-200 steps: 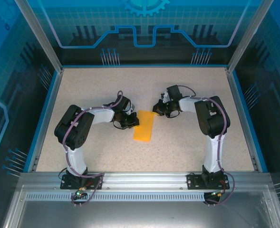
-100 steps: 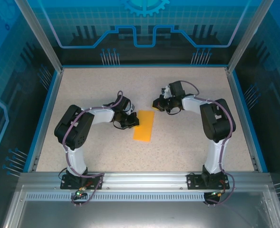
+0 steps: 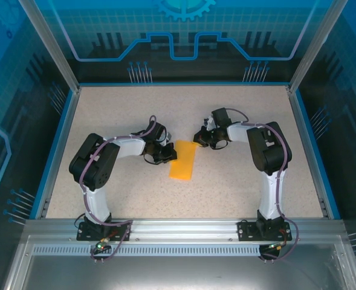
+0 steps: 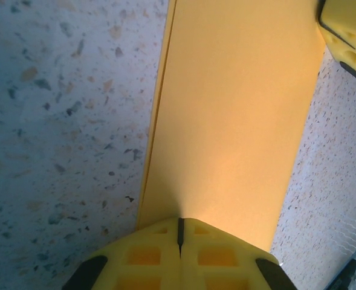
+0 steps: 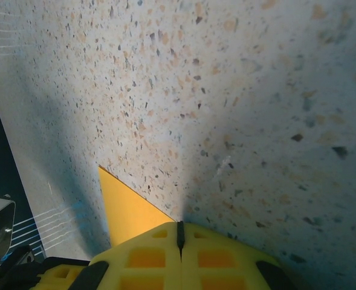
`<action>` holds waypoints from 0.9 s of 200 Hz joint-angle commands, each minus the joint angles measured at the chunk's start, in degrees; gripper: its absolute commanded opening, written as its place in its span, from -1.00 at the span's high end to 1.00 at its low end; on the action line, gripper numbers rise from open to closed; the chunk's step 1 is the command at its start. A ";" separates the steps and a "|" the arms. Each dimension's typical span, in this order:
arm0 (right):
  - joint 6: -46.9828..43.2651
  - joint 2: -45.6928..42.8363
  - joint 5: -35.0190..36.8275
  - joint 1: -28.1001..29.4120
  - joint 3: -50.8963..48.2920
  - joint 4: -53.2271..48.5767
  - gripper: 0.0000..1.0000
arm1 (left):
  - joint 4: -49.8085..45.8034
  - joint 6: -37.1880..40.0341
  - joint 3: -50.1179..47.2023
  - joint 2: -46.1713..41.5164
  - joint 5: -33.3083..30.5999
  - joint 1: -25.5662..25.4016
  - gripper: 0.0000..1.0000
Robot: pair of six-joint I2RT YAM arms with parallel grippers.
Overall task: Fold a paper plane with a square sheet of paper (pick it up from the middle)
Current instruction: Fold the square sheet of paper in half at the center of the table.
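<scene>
orange-yellow paper (image 3: 183, 160), speckled beige table (image 3: 135, 115), yellow fingers (image 4: 144, 254)

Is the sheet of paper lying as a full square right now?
No, in the top view the sheet of paper lies as a narrow rectangle, clearly longer than it is wide.

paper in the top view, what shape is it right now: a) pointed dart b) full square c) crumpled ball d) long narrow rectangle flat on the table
D: the paper lies flat on the table as an oblong clearly longer than it is wide, with no pointed tip.
</scene>
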 commanded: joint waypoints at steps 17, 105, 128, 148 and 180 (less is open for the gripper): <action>-0.85 -2.04 -1.20 0.27 -0.50 -2.07 1.00 | -9.02 1.93 -2.38 2.43 -6.26 -0.56 1.00; 2.94 -12.18 1.37 5.99 -12.57 4.14 0.99 | -7.79 0.95 -3.37 2.08 -6.02 -0.56 1.00; 4.25 -11.23 1.52 6.83 -15.33 6.96 1.00 | -7.64 1.07 -3.72 1.95 -6.19 -0.56 1.00; 3.99 -10.27 1.97 7.12 -16.50 7.12 1.00 | -7.70 1.10 -3.64 2.02 -6.10 -0.56 1.00; 2.18 -8.38 3.33 7.03 -16.62 4.58 1.00 | -7.65 1.18 -3.55 2.08 -6.10 -0.56 1.00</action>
